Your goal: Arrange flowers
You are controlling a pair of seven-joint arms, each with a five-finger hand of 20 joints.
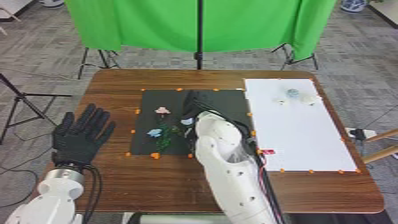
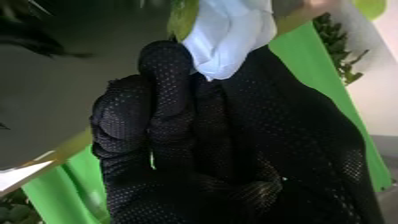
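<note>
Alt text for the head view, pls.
The right robot hand is over a black mat on a wooden table, near a pink flower and a blue flower. The left robot hand is open at the table's left side. At right, a white sheet bears small pale flowers near its far end.

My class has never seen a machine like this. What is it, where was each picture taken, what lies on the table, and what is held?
A two-armed robot with black-gloved hands. One picture looks down from its head, the other from its right wrist. On the brown table, a dark mat bears a pink flower, a blue flower and greenery; a white sheet bears small pale flowers. The right hand seems to pinch a white flower; the left hand is open, empty.
</note>
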